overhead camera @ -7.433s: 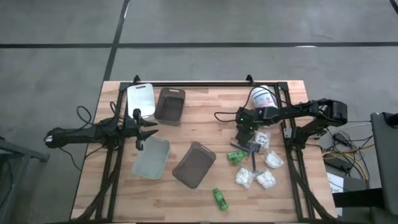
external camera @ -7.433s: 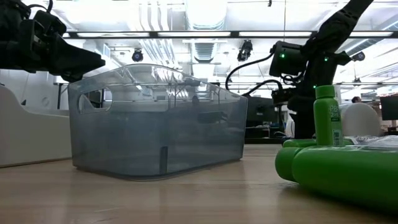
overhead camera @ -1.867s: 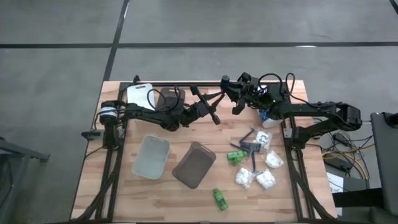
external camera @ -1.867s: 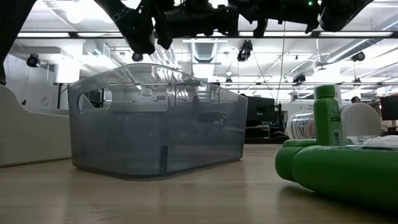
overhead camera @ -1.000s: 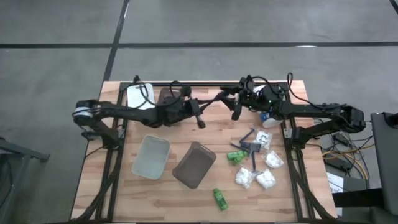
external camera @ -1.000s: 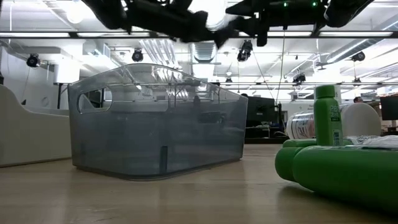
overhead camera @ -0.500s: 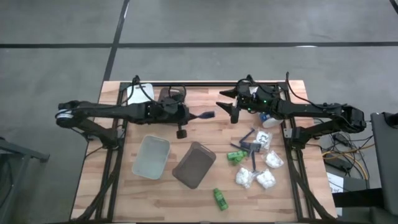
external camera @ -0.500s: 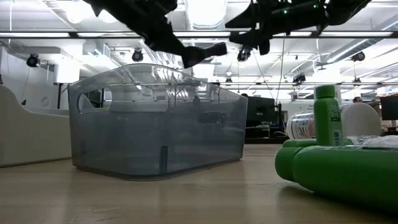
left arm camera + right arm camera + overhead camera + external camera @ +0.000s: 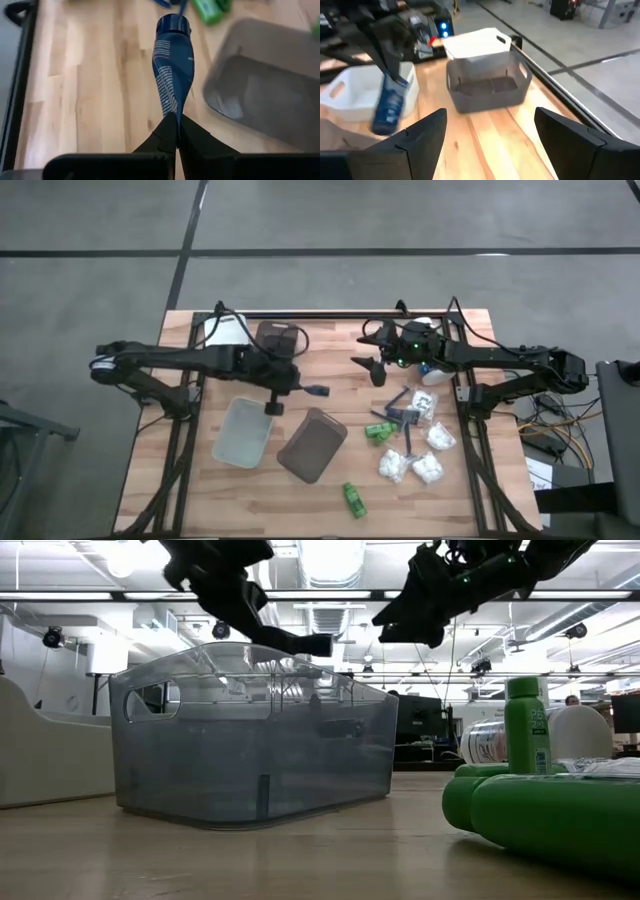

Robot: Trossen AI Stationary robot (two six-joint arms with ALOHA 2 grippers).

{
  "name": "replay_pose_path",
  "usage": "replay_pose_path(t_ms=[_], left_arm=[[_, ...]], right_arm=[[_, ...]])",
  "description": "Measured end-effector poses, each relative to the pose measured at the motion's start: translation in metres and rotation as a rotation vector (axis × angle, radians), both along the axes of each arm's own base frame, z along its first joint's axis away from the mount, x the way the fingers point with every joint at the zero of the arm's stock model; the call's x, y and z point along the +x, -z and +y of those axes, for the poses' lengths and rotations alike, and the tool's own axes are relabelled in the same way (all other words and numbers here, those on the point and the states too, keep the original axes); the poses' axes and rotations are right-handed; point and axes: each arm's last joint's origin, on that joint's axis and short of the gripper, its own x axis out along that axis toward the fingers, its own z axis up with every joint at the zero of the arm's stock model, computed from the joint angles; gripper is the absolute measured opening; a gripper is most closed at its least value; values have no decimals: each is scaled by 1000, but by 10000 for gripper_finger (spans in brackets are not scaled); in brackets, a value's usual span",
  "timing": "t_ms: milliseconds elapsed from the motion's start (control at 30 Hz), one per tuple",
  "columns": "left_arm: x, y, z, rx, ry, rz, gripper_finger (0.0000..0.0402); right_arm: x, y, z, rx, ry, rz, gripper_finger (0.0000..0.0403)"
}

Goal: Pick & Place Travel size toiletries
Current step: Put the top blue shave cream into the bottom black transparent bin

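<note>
- Your wooden worktop [image 9: 330, 370] carries the trays on the left half and the loose toiletries heaped on the right.
- Your left pincer [image 9: 172, 131] is clenched on the tail of a dark blue tube [image 9: 316, 391], holding it in the air.
- The tube's long axis runs straight out from the fingers, cap end [image 9: 173, 24] leading, towards the right side of the worktop.
- The brown tray [image 9: 312, 444] lies just beside that cap, nearer the front edge; the grey tray [image 9: 244, 431] lies under the wrist.
- I judge the drop turns on swinging the cap over one rim.
- Your right pincer [image 9: 372, 367] hangs released, well apart.
</note>
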Motion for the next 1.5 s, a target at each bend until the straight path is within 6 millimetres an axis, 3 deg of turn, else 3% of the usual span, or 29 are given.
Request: replay_pose_path(t_ms=[300, 500, 600, 767, 900, 1100, 1500], left_arm=[[10, 0, -18, 135, 205, 153, 11], [18, 4, -31, 487, 491, 237, 11], [21, 7, -33, 645, 533, 296, 11], [23, 7, -33, 673, 525, 303, 12], [23, 6, -36, 635, 480, 284, 12], [24, 6, -40, 448, 243, 218, 12], [22, 4, -63, -125, -23, 157, 12]], right_arm=[[-1, 4, 0, -53, -25, 59, 271], [-2, 5, 0, -89, -37, 77, 251], [-2, 5, 0, -118, -48, 85, 242], [-2, 5, 0, -156, -57, 101, 229], [-2, 5, 0, -156, -57, 103, 222], [-2, 6, 0, -145, -55, 109, 214], [-2, 6, 0, -138, -53, 107, 233]])
